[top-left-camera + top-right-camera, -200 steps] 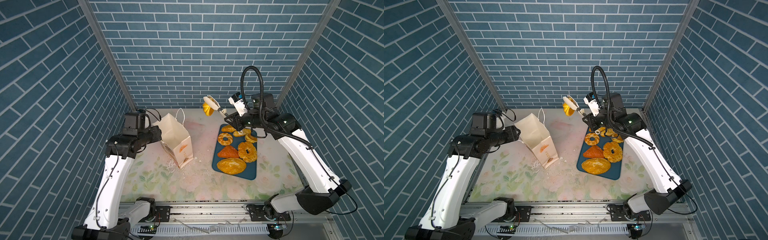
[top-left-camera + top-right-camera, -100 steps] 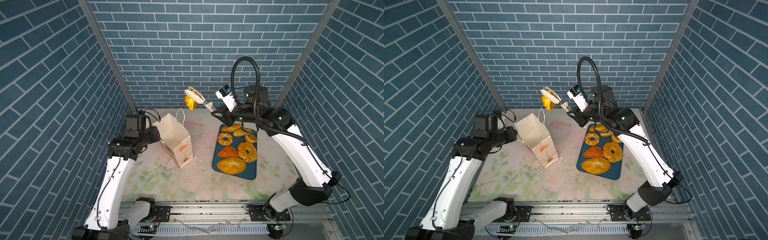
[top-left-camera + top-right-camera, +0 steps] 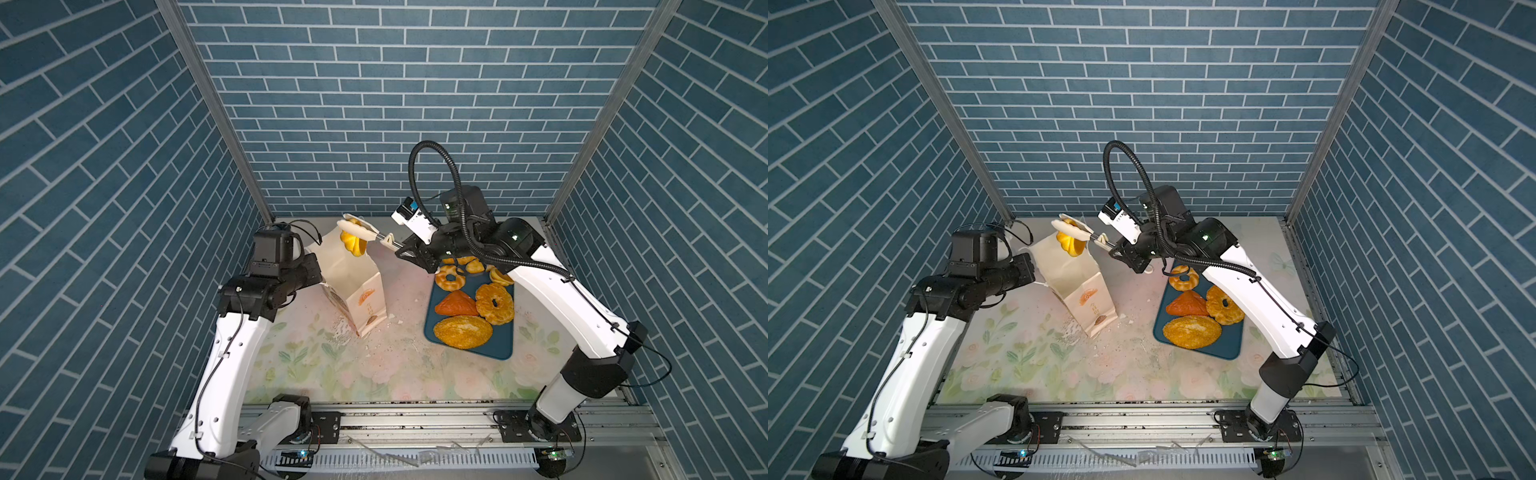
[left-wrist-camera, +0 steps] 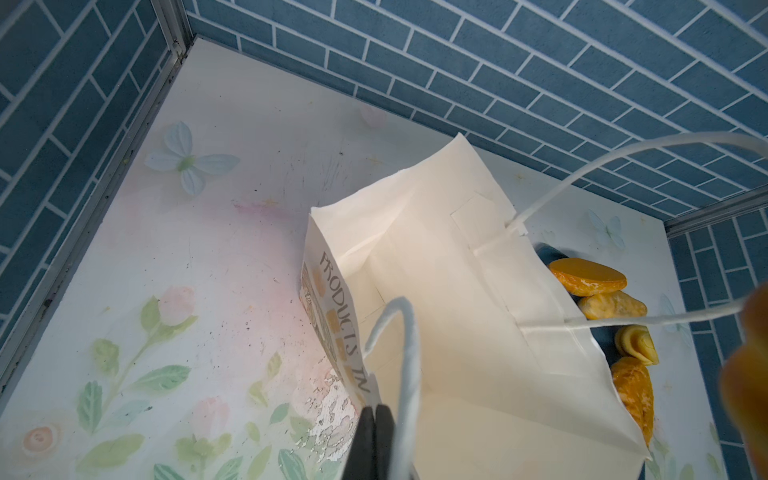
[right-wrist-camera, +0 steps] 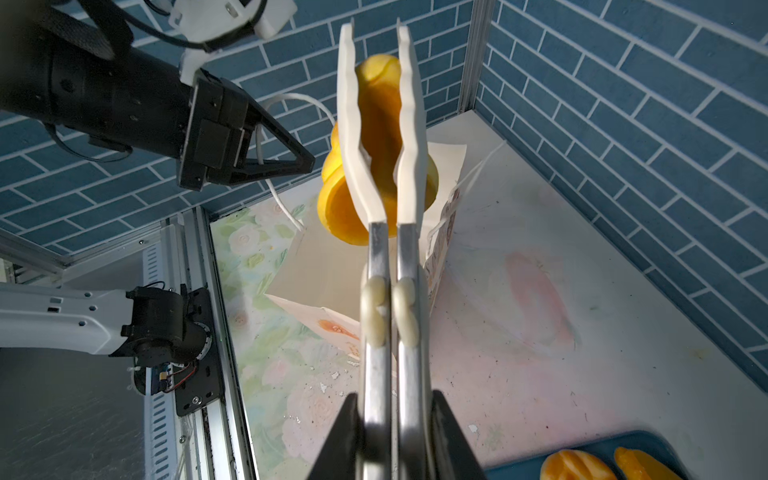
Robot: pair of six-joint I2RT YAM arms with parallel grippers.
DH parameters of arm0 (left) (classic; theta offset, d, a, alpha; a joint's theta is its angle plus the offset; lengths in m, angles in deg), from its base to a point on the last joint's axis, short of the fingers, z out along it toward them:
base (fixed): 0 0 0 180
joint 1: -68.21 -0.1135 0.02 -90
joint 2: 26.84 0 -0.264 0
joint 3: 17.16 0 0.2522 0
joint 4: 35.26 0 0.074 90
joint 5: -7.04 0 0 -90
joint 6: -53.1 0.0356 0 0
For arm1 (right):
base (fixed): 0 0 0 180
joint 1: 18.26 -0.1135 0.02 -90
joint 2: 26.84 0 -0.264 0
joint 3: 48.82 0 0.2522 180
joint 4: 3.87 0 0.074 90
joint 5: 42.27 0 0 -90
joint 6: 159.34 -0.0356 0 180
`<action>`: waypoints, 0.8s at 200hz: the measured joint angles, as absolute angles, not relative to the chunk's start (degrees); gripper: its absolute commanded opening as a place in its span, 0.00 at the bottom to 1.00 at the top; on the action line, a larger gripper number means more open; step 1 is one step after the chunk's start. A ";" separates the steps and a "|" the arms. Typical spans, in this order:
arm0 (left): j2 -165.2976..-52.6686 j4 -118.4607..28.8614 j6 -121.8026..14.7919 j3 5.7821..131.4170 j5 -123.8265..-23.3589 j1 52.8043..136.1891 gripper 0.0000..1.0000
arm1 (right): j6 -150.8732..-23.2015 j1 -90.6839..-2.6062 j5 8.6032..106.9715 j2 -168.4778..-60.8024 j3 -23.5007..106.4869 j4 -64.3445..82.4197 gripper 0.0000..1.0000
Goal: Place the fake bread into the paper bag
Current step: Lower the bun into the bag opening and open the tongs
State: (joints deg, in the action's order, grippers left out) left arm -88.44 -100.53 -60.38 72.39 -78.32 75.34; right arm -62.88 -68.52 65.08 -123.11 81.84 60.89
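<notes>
The cream paper bag (image 3: 353, 282) (image 3: 1077, 286) (image 4: 457, 311) (image 5: 320, 270) stands open and tilted at the back left. My left gripper (image 3: 318, 270) (image 3: 1033, 270) (image 4: 376, 419) is shut on the bag's rim beside a cord handle. My right gripper (image 3: 409, 251) (image 3: 1119, 252) (image 5: 392, 399) is shut on white-tipped tongs (image 3: 359, 227) (image 3: 1073, 228) (image 5: 376, 166). The tongs pinch a yellow-orange bun (image 3: 353, 247) (image 3: 1070, 247) (image 5: 380, 124) just above the bag's mouth. More fake bread lies on the blue tray (image 3: 469, 351) (image 3: 1225, 347): two rings, a reddish triangle (image 3: 455, 304) and a seeded loaf (image 3: 462, 331).
Small buns (image 4: 588, 280) crowd the tray's far end, partly hidden under my right arm in both top views. White crumbs (image 3: 345, 336) litter the floral mat by the bag's base. Blue brick walls close in the back and sides; a metal rail (image 3: 415, 419) runs along the front.
My right arm has swung left, carrying the tongs and bun from beyond the tray to over the bag's mouth. My left gripper has closed on the bag's rim.
</notes>
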 measured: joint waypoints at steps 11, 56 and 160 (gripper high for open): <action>-88.44 -100.53 -60.38 72.08 -78.32 75.34 0.00 | -62.86 -68.85 64.95 -123.85 81.84 61.26 0.07; -88.44 -100.53 -60.38 71.82 -77.77 75.34 0.00 | -61.98 -70.75 62.65 -127.24 83.70 62.25 0.08; -88.44 -100.53 -60.34 71.78 -77.29 75.34 0.00 | -58.79 -73.99 53.63 -132.13 84.99 65.37 0.33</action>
State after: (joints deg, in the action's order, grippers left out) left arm -88.44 -100.53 -60.34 71.78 -77.29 75.34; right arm -58.79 -73.99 53.63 -132.13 84.99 65.37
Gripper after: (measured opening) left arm 0.049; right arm 0.291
